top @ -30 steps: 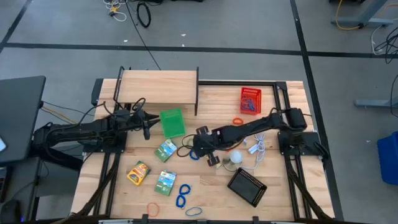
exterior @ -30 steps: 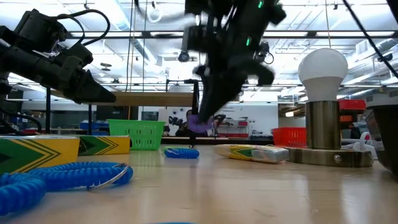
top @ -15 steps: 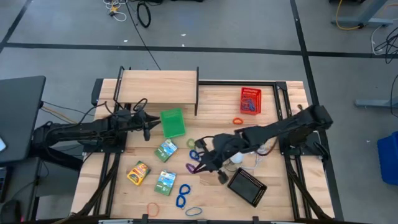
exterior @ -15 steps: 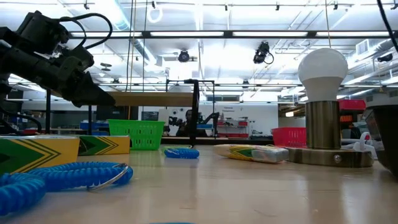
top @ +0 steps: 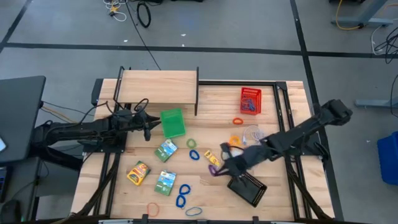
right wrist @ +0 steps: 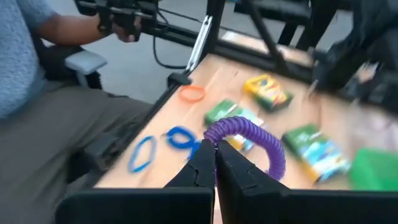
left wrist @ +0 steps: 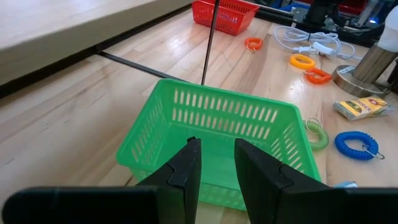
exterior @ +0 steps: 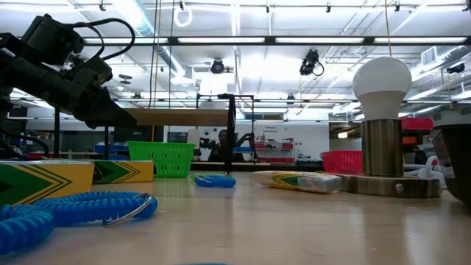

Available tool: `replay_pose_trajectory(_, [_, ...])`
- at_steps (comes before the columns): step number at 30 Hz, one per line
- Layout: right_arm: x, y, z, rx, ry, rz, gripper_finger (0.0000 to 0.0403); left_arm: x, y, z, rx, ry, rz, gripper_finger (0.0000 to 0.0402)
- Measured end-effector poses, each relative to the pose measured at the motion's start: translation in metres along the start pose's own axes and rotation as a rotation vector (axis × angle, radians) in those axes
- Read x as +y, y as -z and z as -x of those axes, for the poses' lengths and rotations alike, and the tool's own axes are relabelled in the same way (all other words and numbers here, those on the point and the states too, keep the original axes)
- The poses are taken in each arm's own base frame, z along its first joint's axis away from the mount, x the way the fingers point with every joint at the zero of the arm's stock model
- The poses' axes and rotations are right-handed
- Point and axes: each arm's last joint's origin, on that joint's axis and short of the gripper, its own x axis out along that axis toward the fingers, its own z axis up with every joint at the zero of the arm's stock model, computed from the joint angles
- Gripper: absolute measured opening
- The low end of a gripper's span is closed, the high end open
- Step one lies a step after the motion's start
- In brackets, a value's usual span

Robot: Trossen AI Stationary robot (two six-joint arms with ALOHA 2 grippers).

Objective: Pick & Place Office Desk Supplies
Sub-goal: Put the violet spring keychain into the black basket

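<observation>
My right gripper (right wrist: 214, 155) (top: 219, 169) hangs above the table's near middle, beside the black mesh basket (top: 247, 186), shut on a purple coiled loop (right wrist: 252, 134). My left gripper (left wrist: 216, 162) (top: 147, 127) waits at the left, open with nothing between its fingers, pointing at the green basket (left wrist: 211, 124). Blue loops (top: 182, 194), an orange loop (top: 153, 208) and printed packets (top: 165, 149) (top: 138, 172) (top: 165, 182) lie flat on the wood. The low view does not show my right gripper. My right gripper pinches one spot of the purple loop's coil (right wrist: 210, 138) between its two fingers. The rest of the loop arches out beyond the fingertips. The loop is lifted clear of the table.
A red basket (top: 250, 99) stands at the far right, and a wooden shelf (top: 158, 86) at the far left. The white ball-shaped object (exterior: 382, 77) with its cord (top: 252, 134) stands right of the middle. A seated person (right wrist: 37, 74) shows beyond the table's near edge.
My right gripper has risen out of the low view with the purple loop. It has swung toward the table's near right, toward the black basket, and has tipped up from pointing steeply down. It stays shut on the loop.
</observation>
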Motion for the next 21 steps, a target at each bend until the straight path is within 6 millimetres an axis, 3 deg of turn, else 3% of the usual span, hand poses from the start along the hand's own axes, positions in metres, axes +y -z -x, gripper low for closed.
replay_pose_trajectory(5, [0.029,0.018,0.020,0.011,-0.001,-0.171,0.0000,0.000,0.000,0.000,0.001,0.000,0.000,0.0104])
replay_pose_trajectory(10, [0.055,0.035,0.032,0.144,0.017,-0.358,0.0000,0.000,0.000,0.000,0.003,0.000,0.000,0.0104])
replay_pose_trajectory(17, [0.077,0.066,0.034,0.405,0.081,-0.556,0.0000,0.000,0.000,0.000,0.004,-0.001,-0.002,0.0104])
replay_pose_trajectory(21, [0.083,0.080,0.025,0.525,0.085,-0.609,0.0000,0.000,0.000,0.000,0.004,-0.001,-0.007,0.0104])
